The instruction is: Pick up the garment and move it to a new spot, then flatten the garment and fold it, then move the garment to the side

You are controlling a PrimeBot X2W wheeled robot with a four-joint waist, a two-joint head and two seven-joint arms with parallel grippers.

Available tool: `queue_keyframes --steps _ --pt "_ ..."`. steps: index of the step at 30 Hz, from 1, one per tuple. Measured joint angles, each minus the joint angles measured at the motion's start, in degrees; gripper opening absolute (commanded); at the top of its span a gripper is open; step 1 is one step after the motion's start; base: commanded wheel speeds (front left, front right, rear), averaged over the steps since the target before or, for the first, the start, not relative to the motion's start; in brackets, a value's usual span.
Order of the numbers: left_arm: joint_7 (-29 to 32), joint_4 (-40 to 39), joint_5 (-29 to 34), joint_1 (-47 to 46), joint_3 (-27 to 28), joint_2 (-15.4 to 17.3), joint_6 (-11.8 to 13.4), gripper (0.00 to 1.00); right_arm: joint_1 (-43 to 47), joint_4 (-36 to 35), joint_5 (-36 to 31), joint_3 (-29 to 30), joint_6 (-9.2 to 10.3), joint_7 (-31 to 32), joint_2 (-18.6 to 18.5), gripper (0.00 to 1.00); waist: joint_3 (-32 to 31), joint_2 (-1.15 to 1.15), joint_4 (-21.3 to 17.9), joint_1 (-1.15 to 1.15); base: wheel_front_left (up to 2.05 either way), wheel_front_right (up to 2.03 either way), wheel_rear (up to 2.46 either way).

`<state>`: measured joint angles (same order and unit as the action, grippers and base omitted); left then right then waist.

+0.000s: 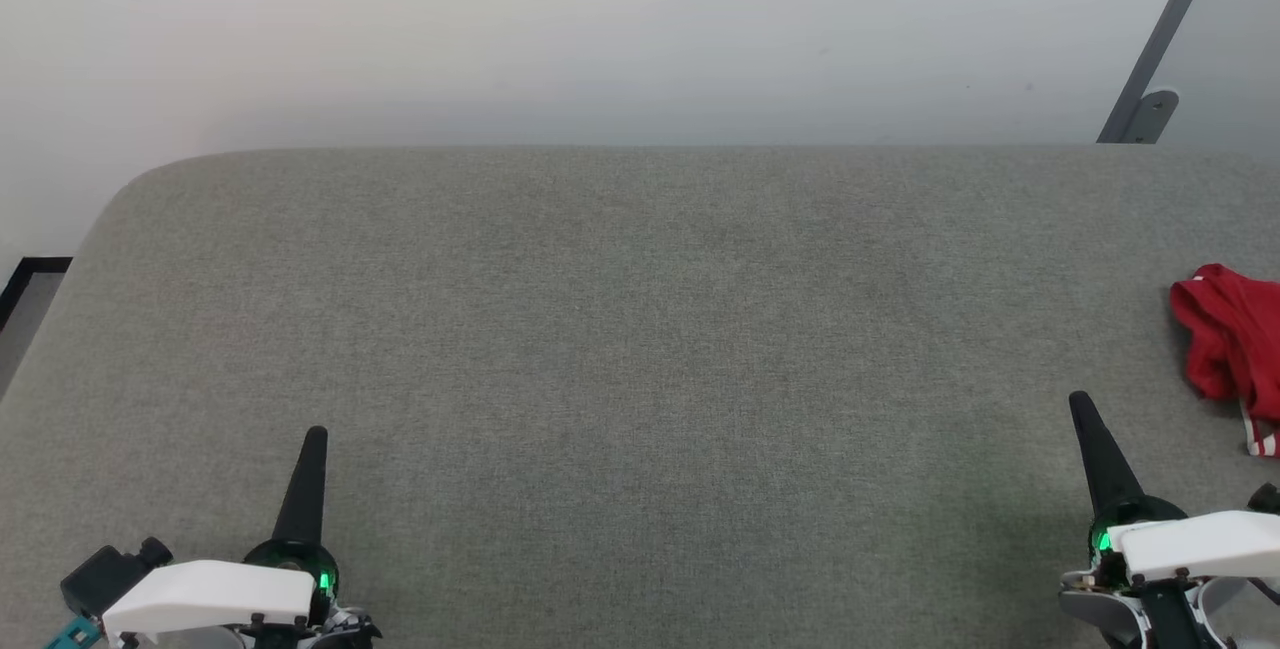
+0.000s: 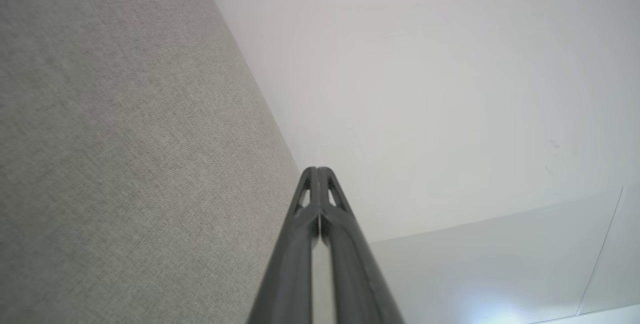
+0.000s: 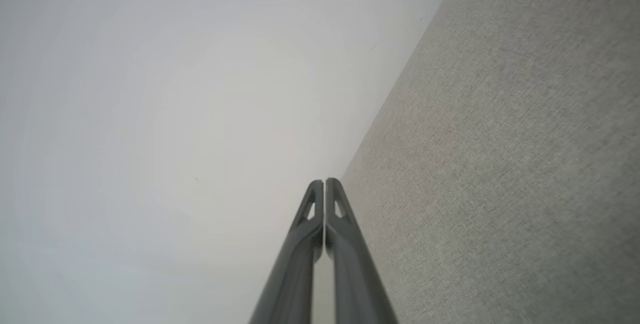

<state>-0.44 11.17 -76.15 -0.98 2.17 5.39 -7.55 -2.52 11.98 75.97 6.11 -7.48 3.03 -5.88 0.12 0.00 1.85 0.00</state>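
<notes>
The garment is a crumpled heap of bright red fabric at the far right edge of the head view, with a bit of red-and-white striped trim at its lower end; part of it is cut off by the frame. It lies on the grey fabric surface. My right gripper hovers at the lower right, shut and empty, a little left of and nearer than the garment. At the lower left my left gripper is shut with nothing in it. Both wrist views show closed fingertips, left gripper and right gripper.
A pale wall rises behind the surface's far edge. A grey metal bracket leans at the upper right. The surface's rounded left corner drops to a floor with a dark strip.
</notes>
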Motion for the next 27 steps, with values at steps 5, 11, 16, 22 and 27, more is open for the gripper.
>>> queue_keyframes --steps 5,11,16,22,27 --pt "0.71 0.44 -2.38 -0.57 0.3 -0.12 0.0 0.0 -0.43 0.32 2.01 0.03 0.0 0.36 0.32 0.0 0.01 0.0 -0.2 0.0 0.0 0.0 0.0" --pt "1.45 0.78 -4.58 -1.18 0.64 -0.26 0.0 0.0 -0.74 0.71 4.1 0.09 0.0 0.92 0.66 0.0 0.01 0.0 -0.4 0.0 0.0 0.0 0.0" --pt "2.02 1.1 -6.55 -1.7 0.91 -0.41 0.0 0.0 -1.38 0.91 5.91 0.13 0.0 1.3 1.04 0.0 0.02 0.0 -0.6 0.0 0.0 0.0 0.0" --pt "2.72 1.44 -8.96 -2.29 1.27 -0.62 0.0 0.0 -1.66 1.14 8.18 0.19 0.0 1.77 1.51 0.0 0.02 0.0 -0.85 0.0 0.0 0.0 0.0" --pt "3.32 1.7 -10.6 -2.83 1.55 -0.81 0.0 0.0 -2.08 1.32 9.88 0.23 0.0 2.09 1.82 0.0 0.03 0.0 -1.05 0.0 0.0 0.0 0.0"
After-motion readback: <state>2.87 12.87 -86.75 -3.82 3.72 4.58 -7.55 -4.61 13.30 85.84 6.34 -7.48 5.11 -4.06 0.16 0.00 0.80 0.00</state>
